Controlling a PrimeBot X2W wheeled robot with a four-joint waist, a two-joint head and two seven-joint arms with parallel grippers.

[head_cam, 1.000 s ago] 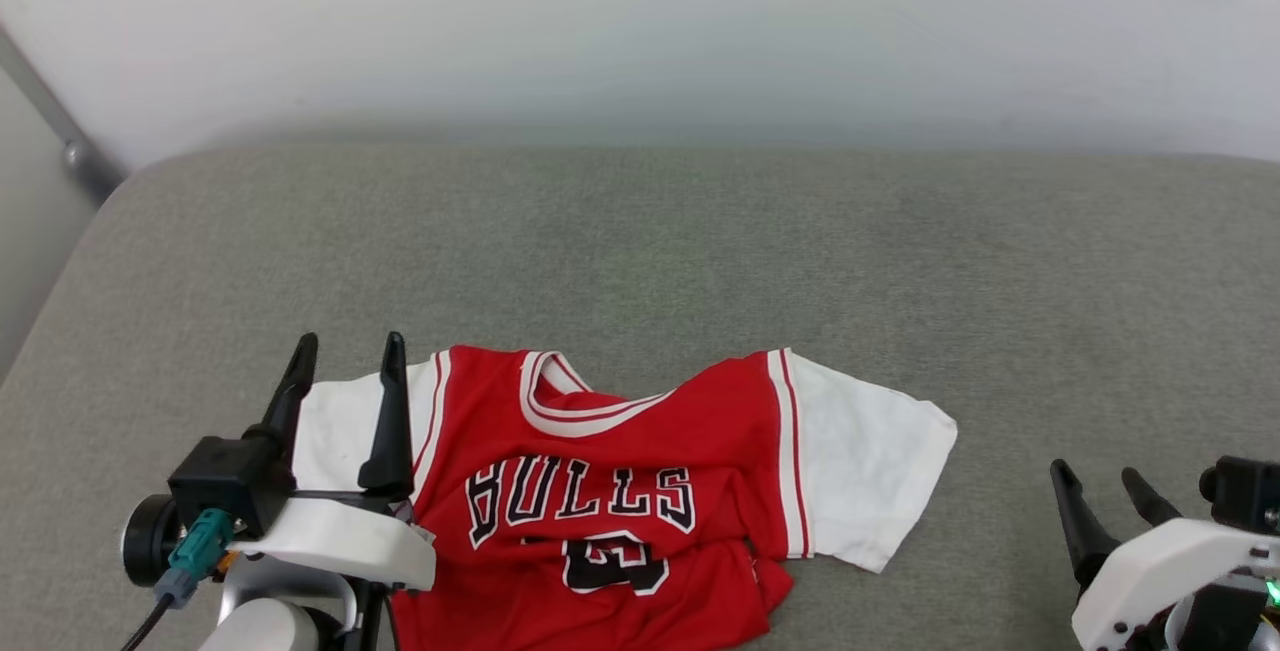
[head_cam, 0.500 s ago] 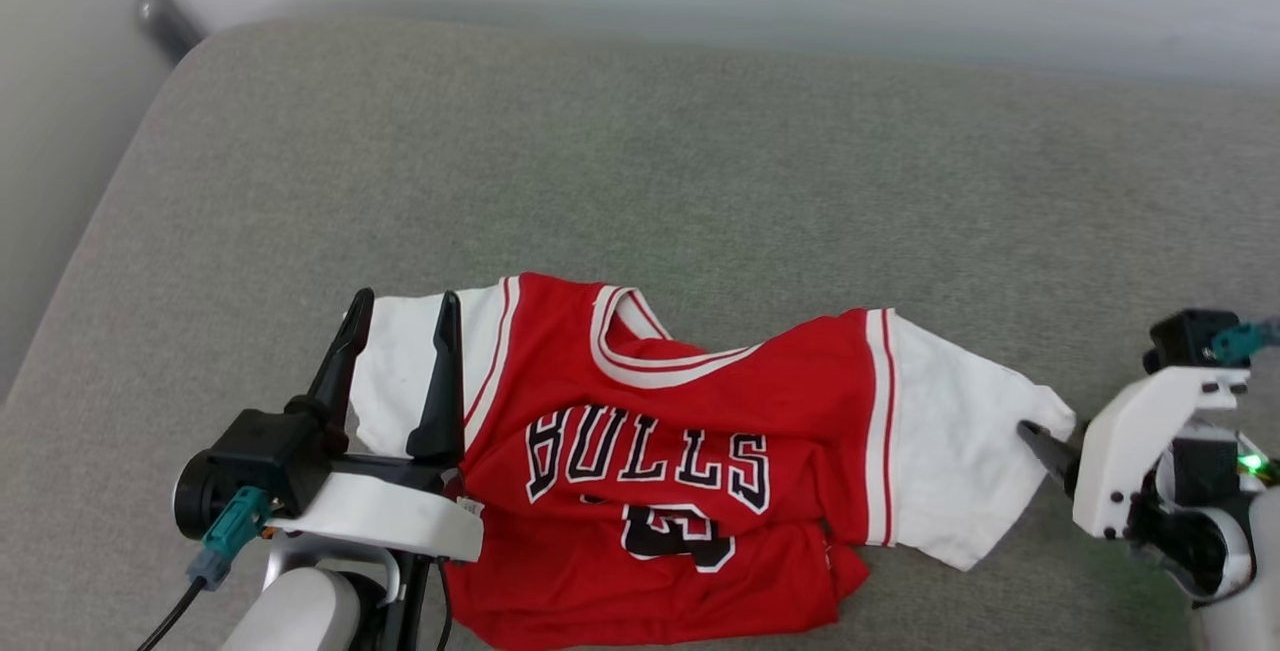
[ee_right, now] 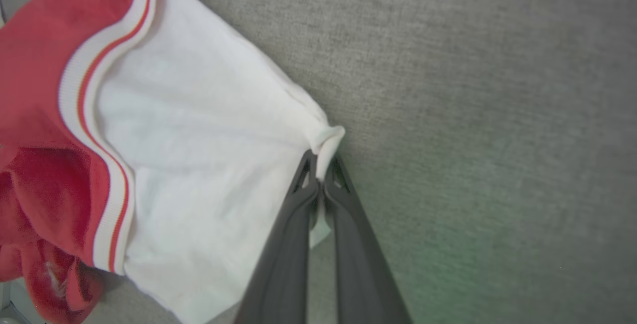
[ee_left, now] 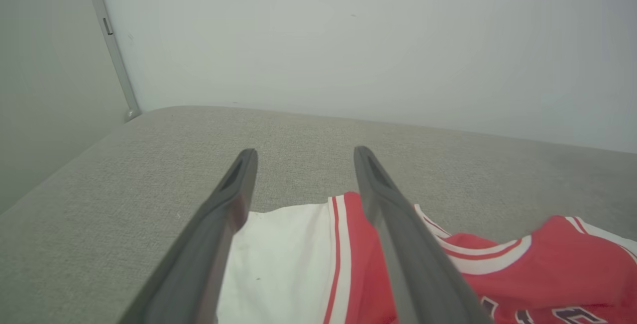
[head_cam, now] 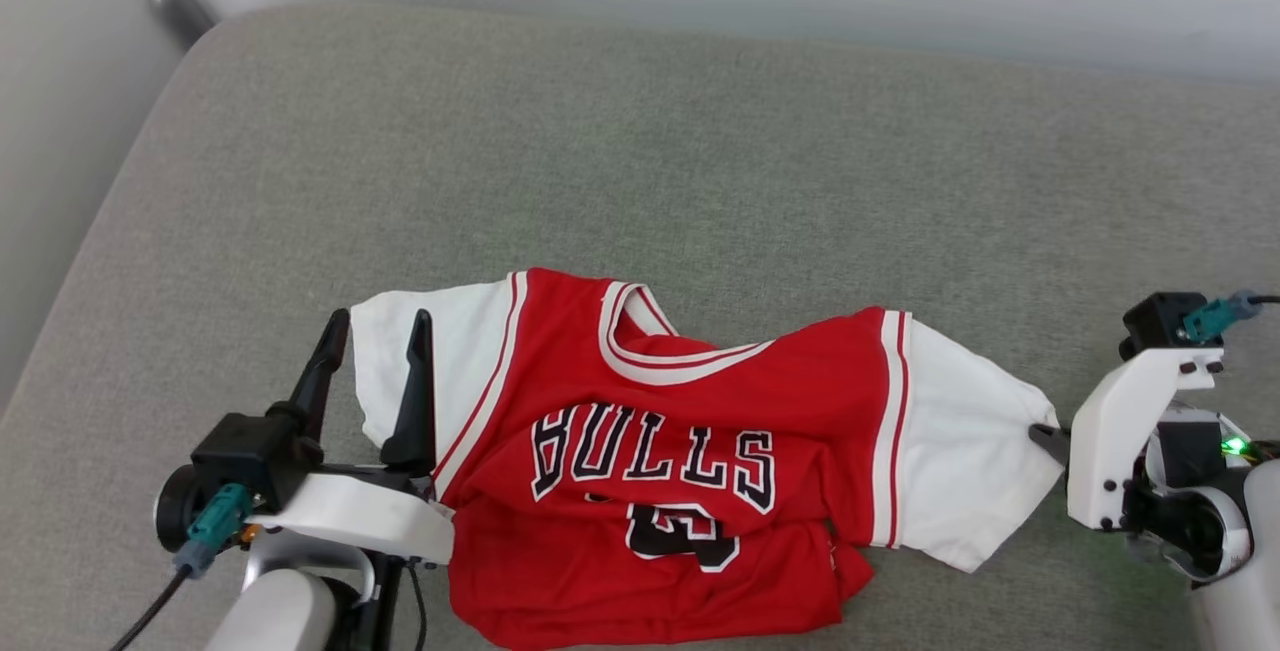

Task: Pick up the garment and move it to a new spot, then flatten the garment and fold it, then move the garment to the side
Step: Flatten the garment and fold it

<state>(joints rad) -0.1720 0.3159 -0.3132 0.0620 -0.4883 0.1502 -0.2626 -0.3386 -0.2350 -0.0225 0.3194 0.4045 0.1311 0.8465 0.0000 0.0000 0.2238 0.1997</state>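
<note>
On cushion, rumpled red-white garment; R gripper pinching sleeve, L gripper spread

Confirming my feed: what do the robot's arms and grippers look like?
Both the left gripper and right gripper have two long, dark, tapering fingers, with a black block and a white shell. A teal plug sits by each wrist; the left one trails a black cable. A green light glows on the right wrist.
</note>
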